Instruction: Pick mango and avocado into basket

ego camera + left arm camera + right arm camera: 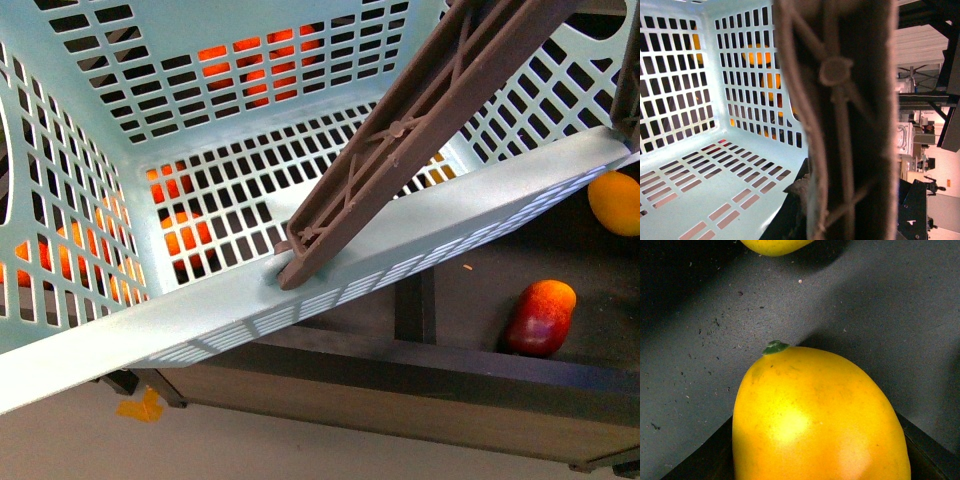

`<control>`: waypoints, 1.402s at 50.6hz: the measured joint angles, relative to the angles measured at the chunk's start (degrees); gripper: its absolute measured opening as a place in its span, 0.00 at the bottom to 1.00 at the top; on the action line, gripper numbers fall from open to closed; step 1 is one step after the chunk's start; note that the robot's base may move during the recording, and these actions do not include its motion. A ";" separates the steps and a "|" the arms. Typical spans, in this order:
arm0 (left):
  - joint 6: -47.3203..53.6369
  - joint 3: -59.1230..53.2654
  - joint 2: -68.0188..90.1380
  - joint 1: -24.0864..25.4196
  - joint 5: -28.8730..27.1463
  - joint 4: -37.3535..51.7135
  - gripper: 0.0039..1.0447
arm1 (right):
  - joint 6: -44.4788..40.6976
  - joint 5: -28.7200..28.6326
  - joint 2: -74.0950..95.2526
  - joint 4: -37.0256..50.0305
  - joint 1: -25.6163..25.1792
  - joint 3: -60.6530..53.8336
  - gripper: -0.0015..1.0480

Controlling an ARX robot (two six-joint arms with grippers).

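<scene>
The pale turquoise basket (200, 310) hangs tilted and fills most of the front view, its inside bare. Its brown handle (400, 140) slants from the upper right down to the near rim. In the left wrist view the handle (840, 100) runs straight through my left gripper (845, 220), which is shut on it, with the basket wall (680, 125) behind. My right gripper (820, 472) is shut on the mango (820, 415), yellow-orange with a small green nub, just above a dark grey surface. Neither gripper shows in the front view. The avocado is out of view.
A red-and-yellow fruit (540, 315) lies on the dark shelf (470, 300) below the basket's rim. A yellow-orange fruit (615, 200) peeks out at the right edge. Oranges (180, 235) glow through the lattice. Another yellow fruit (772, 244) lies beyond the mango.
</scene>
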 joint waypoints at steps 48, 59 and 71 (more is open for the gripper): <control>0.00 0.00 0.00 0.00 0.04 0.00 0.04 | 0.00 -15.15 -67.98 9.84 8.35 -33.97 0.60; 0.00 0.00 0.00 0.00 0.00 0.00 0.04 | 3.13 -10.88 -74.71 9.99 19.04 -31.95 0.60; -0.02 0.00 0.00 0.00 0.02 0.00 0.04 | 3.76 -6.56 -71.36 11.45 31.15 -29.55 0.60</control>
